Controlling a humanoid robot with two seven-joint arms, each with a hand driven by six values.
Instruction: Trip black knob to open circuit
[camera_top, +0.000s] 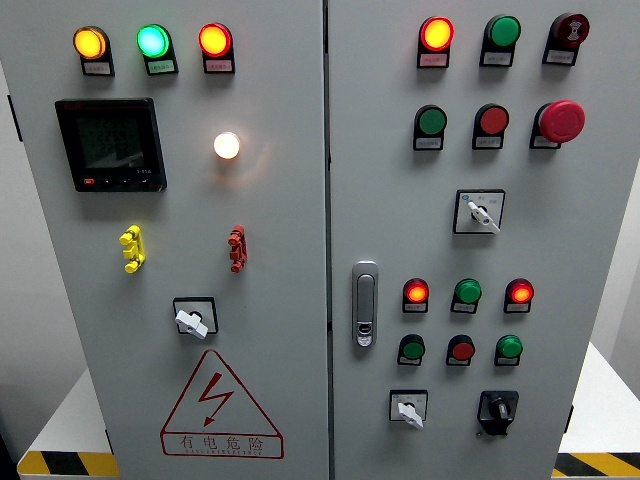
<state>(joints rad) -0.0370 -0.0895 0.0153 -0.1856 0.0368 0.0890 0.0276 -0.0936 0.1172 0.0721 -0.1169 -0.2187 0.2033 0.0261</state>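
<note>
The cabinet (280, 250) looks like matt grey painted metal, smooth. Right of its centre seam, the door latch (365, 304) shines like polished chrome; lower right, the black knob (497, 408) appears glossy plastic.

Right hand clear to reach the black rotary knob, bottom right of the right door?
Probably yes, but unconfirmed: neither hand is in view. The black rotary knob sits exposed on the flat grey cabinet door, nothing covering it. Nearest neighbour is the white selector switch to its left, set apart from it.
</note>
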